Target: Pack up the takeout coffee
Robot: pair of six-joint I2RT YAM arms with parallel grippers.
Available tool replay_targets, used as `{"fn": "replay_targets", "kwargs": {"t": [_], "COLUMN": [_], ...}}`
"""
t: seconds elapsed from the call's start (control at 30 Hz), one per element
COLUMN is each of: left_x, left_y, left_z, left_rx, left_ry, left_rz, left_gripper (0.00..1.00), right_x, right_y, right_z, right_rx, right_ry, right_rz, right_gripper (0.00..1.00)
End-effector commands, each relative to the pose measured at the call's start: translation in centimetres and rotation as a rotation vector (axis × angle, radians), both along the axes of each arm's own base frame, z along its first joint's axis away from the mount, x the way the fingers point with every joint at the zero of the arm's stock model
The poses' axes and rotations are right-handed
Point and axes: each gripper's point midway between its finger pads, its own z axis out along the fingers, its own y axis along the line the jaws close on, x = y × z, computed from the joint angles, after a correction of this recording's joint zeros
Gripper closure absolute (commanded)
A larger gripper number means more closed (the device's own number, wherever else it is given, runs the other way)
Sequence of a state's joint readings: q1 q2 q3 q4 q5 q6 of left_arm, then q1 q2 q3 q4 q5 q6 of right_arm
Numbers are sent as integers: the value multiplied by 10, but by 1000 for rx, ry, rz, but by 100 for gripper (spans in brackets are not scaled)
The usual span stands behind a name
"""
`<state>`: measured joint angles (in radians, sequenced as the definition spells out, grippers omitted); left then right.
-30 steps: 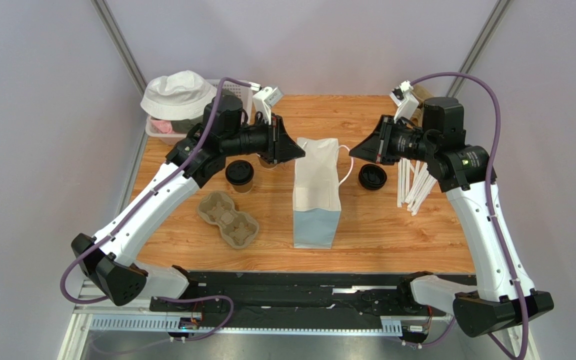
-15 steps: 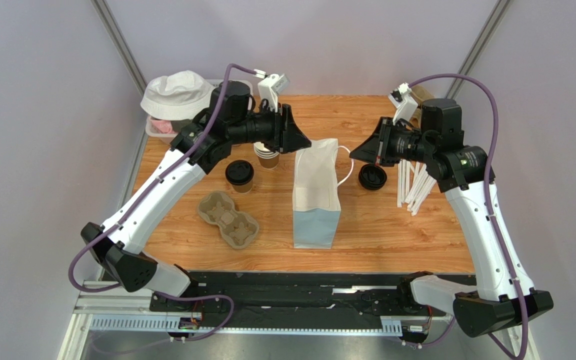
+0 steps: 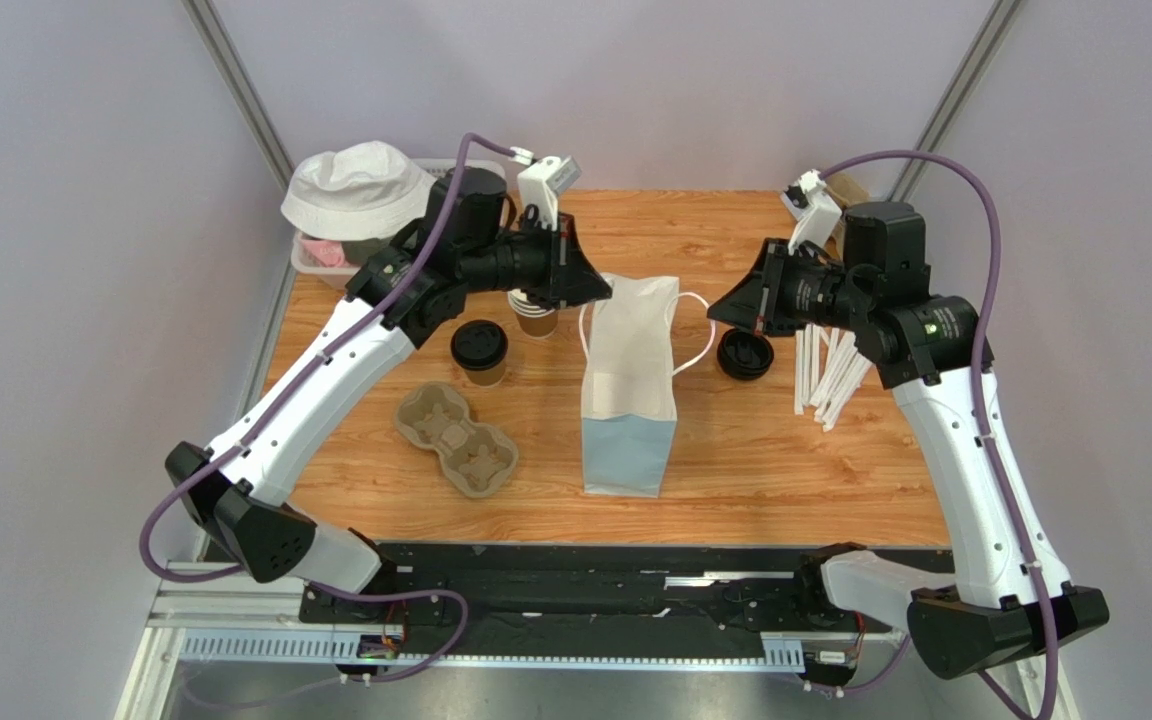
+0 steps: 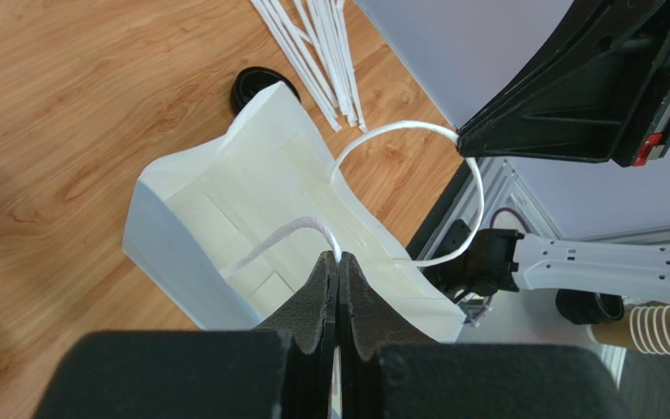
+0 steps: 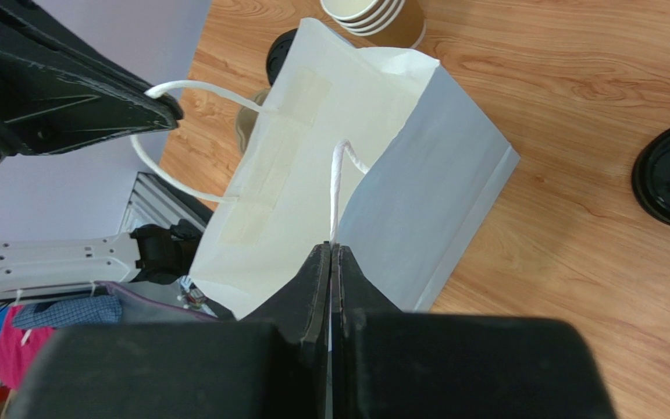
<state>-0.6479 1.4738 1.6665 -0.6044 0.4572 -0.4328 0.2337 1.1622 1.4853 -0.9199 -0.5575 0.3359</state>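
Left wrist view: left gripper [image 4: 338,262] pinched shut on the left handle [image 4: 286,234] of the paper bag [image 4: 225,218]. The right gripper [image 5: 331,251] is clamped on the right handle [image 5: 337,188], likely spreading the mouth for loading. Takeout coffee [image 3: 479,351] stands untouched left of the bag, beyond the cup carrier [image 3: 456,438].

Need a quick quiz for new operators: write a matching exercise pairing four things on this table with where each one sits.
Things:
1. takeout coffee
2. paper bag
3. white straws
4. white hat

Places:
A. on a bin at the far left corner
B. mid-table, handles pinched by the left hand and right hand
C. lying flat, right of the bag
D. left of the bag, beside the cardboard carrier

Pairs: 1-D, 2-B, 3-C, 4-A
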Motion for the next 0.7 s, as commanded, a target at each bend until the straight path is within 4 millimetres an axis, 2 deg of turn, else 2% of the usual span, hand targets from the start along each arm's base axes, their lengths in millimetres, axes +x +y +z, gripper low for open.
{"fn": "replay_targets", "kwargs": {"t": [0.0, 0.13, 0.17, 0.2, 0.27, 0.37, 0.5, 0.67], "left_x": [-8, -9, -5, -6, 1, 9, 9, -6], "left_y": [25, 34, 38, 39, 48, 58, 60, 56], "left_z": [30, 7, -8, -13, -32, -46, -52, -36], "left_rx": [-97, -116, -110, -121, -109, -112, -143, -204], "left_ry": [-42, 62, 105, 149, 202, 253, 289, 253], "left_rz": [63, 113, 133, 141, 183, 229, 227, 152], "left_gripper": [100, 100, 100, 100, 100, 100, 100, 100], "right_x": [-1, -4, -5, -5, -8, -10, -13, -13], "right_y": [-20, -28, -29, -31, -33, -36, -39, -41], "right_z": [-8, -19, -21, -25, -29, -35, -40, -46], "right_rx": [-94, -125, -131, -138, -150, -168, -184, -195], "right_ry": [-35, -25, -26, -22, -20, -16, -12, -1], "right_rz": [-58, -67, -67, -72, -71, -71, -75, -81], "right_gripper": [100, 100, 100, 100, 100, 100, 100, 100]}}
